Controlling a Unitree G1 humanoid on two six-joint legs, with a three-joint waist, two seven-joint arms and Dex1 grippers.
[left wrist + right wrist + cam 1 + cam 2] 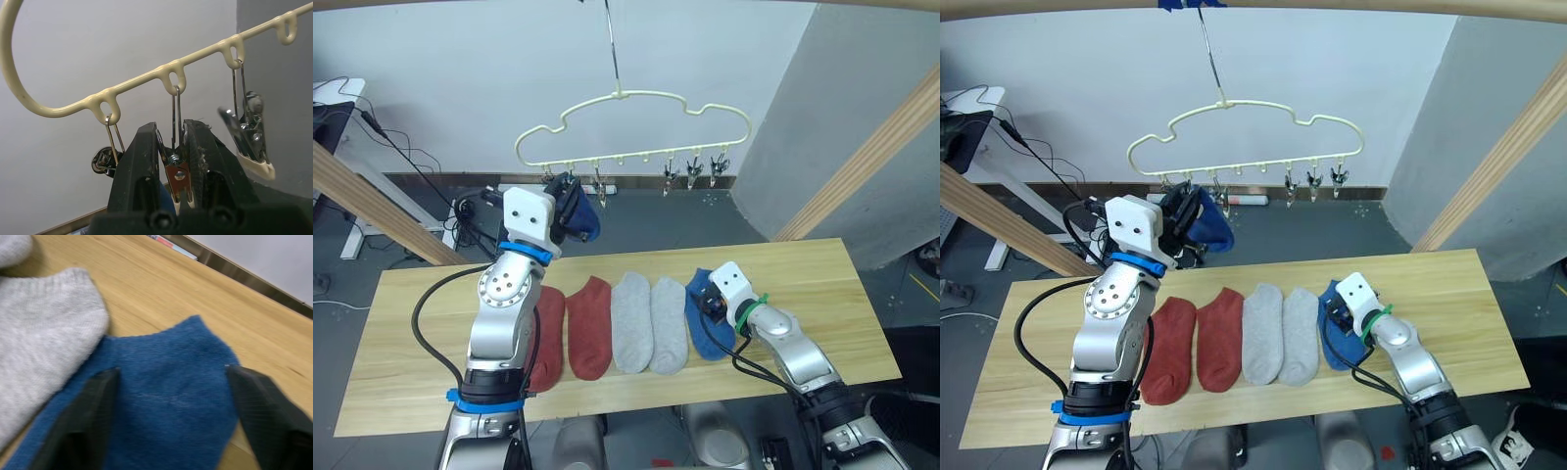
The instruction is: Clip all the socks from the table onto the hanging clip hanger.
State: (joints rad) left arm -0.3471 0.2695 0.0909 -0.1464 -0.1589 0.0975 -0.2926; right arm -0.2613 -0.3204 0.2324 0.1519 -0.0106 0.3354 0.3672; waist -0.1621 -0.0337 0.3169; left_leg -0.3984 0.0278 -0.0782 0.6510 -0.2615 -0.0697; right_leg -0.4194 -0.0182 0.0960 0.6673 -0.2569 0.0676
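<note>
- Socks: five lay flat in a row on the table (822, 284) — two red socks (570, 333), two grey socks (649, 323), one blue sock (703, 328) at the right end. A second blue sock (581, 217) was up in the air at the left gripper (570, 201).
- Left gripper was raised to the clip hanger (636, 103), right at its leftmost clips, likely so the held sock could go into one of them.
- Left wrist view showed what the head views could not: the black fingers (139, 171) were nearly closed, squeezing a metal clip (178, 178) between them, probably pressing it open. A sliver of blue sat by the left finger, so the sock seemed pinched alongside; could not tell if the clip had bitten it.
- That view also showed one clip (249, 134) hanging free beside the gripper and another (103, 161) on the other side.
- Right gripper (1340, 318) was low over the blue sock on the table, likely lined up for the next pick.
- Right wrist view showed its fingers (93, 416) spread wide, straddling the blue sock with nothing gripped; grey sock edge was touching the blue one. Head views hid that gap.
- Hanger hung from a hook above the table's far edge, three clips free at its right end.
</note>
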